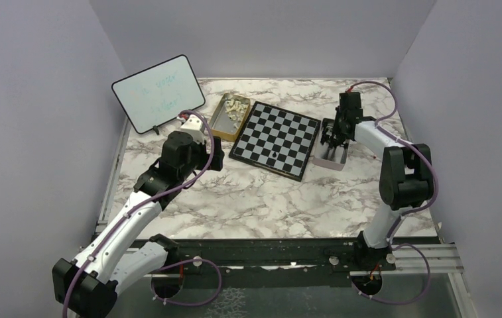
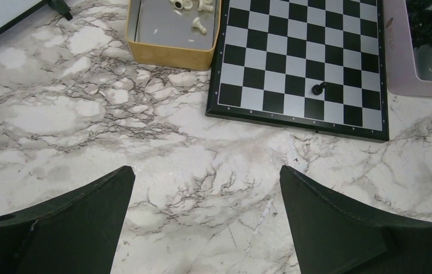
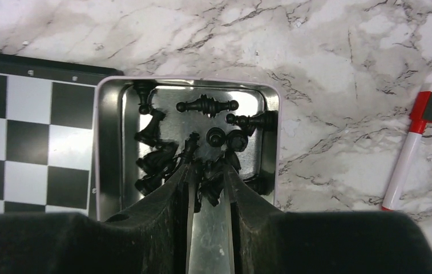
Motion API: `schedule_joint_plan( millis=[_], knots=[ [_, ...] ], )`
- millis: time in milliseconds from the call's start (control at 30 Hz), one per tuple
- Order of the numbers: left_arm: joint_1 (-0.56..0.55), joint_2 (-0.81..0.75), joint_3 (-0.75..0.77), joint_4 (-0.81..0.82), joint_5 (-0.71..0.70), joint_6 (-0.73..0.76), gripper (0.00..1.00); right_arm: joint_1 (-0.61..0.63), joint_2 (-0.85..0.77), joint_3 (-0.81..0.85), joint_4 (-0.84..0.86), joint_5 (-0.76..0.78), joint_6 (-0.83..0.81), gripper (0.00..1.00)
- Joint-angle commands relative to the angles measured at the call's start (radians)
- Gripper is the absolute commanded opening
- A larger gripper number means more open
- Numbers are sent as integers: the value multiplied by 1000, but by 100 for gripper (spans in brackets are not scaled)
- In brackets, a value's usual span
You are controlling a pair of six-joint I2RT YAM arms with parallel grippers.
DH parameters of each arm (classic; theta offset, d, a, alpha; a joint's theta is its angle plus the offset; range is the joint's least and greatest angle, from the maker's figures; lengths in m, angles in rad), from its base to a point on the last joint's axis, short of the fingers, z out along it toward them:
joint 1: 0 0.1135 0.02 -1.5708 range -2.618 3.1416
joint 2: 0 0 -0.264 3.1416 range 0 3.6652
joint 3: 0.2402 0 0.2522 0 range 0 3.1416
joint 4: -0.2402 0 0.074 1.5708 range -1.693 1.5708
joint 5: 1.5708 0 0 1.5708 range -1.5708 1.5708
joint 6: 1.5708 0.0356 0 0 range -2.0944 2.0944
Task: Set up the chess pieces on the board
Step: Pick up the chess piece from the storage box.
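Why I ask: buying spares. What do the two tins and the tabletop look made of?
Gold tin: seemingly thin metal, gold-painted outside, bare grey inside with dull glare. Pale tin: metal too, its shiny inside mirroring the black pieces. Tabletop: marble look, but likely a printed matte laminate; cannot be sure.

Wide-spread left end effector [image 2: 205,171]; right end effector [image 3: 209,168] nearly pinched together.
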Motion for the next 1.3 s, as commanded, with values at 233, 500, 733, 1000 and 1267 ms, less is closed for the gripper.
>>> schedule_joint_plan(
  millis=[233, 500, 733, 1000, 1267],
  knots=[
    [-5, 14, 3, 1, 17, 8, 99, -33, 116, 70, 70, -33, -3, 29],
    [-6, 18, 6, 1, 18, 8, 99, -36, 154, 99, 63, -12, -14, 29],
    [-6, 14, 6, 0, 16, 9, 99, -41, 167, 99, 59, -5, -12, 29],
    [-6, 12, 6, -1, 14, 9, 99, -43, 176, 88, 57, 3, -4, 29],
    [-6, 15, 6, -2, 16, 9, 99, -43, 174, 80, 61, 1, -13, 25]
  ],
)
